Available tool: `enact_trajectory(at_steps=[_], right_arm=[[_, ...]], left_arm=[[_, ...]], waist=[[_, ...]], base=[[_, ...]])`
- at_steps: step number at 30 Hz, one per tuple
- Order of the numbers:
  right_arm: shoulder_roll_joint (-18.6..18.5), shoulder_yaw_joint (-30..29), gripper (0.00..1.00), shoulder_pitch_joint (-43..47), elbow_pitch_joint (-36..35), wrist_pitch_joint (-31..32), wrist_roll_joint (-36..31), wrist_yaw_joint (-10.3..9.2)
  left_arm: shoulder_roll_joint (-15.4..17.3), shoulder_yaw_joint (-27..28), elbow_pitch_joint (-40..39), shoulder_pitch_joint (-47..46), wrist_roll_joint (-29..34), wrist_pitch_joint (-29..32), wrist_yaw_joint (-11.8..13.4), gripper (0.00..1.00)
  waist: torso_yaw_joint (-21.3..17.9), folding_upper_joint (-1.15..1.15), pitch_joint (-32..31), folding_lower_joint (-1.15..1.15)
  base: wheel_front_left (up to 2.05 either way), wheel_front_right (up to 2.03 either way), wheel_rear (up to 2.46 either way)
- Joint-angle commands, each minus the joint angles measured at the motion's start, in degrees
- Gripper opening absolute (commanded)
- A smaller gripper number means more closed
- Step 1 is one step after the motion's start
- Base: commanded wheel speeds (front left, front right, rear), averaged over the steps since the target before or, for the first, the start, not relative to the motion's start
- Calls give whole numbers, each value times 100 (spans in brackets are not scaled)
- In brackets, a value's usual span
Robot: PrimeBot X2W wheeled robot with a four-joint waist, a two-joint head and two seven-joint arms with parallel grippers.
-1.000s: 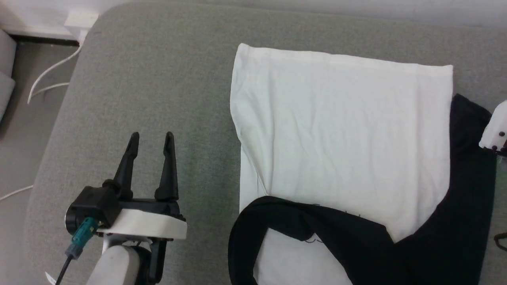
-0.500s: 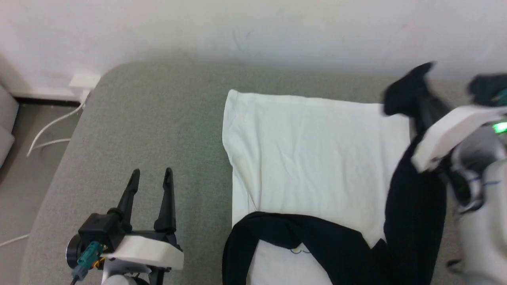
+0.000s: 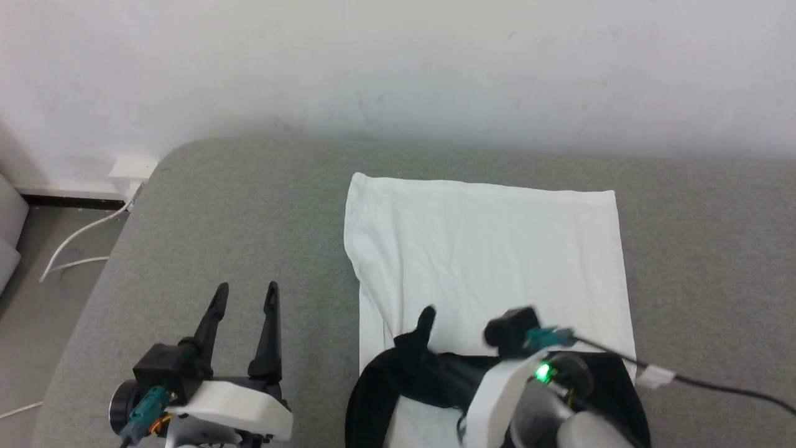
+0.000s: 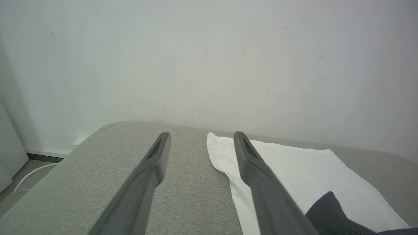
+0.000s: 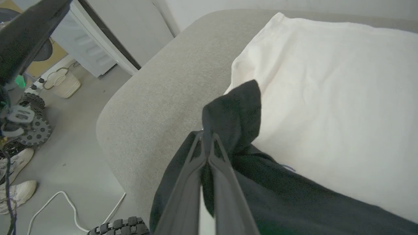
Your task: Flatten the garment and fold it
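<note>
- Here the garment lies on the grey padded bench, right of the middle. Its white torso is spread flat, with the far hem toward the wall.
- Black cloth of the sleeves and shoulders is gathered across the near part of the torso. One black loop bulges past the near left edge of the white part.
- The right gripper has its fingers pressed together on the end of a black sleeve. The cuff stands up past the fingertips, above the near left part of the torso.
- The left gripper hovers over bare bench, left of the garment and not touching it. Its fingers are wide apart and hold nothing.
- In my judgement the step in hand is folding a sleeve inward over the torso. The flattening looks mostly done, with only small wrinkles.
- The next move, I think, calls for lowering the sleeve end onto the white cloth, straight and inside the outline, and only then letting the fingers part.
- It needs care that the pull does not drag the torso or bunch the shoulder. The free left gripper could hold the left edge down.
</note>
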Motion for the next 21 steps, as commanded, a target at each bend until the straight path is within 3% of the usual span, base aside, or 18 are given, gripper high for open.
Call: enact_trajectory(at_steps=[1,4,5,6,7,14,21], right_arm=[[13,183,0,53,195,-106,64,-5],[14,606,0,24,657,-235,113,-5],[14,711,36,-7,796,-270,131,-5],[15,814,80,-70,911,-339,75,-5],[15,899,100,-117,983,-431,75,-5],[15,1254,100,-324,616,-1528,110,-5],[-59,581,100,-95,-41,-2001,-228,-5]], left_arm=[[6,-18,13,72,-41,14,30,100],[-2,-28,69,62,-61,-5,25,100],[-4,-25,92,53,-68,-19,23,100],[-7,-22,115,44,-76,-33,21,100],[-11,-18,143,36,-87,-38,23,100],[-2,32,329,69,-139,-97,55,100],[19,87,374,202,-167,-95,157,100]], waist=[[26,0,54,1],[24,0,127,1],[19,0,143,1],[16,0,156,1],[15,0,167,1],[-52,0,15,1],[-157,0,-167,1]], base=[[0,0,0],[0,0,0],[0,0,0],[0,0,0],[0,0,0],[0,0,0],[0,0,0]])
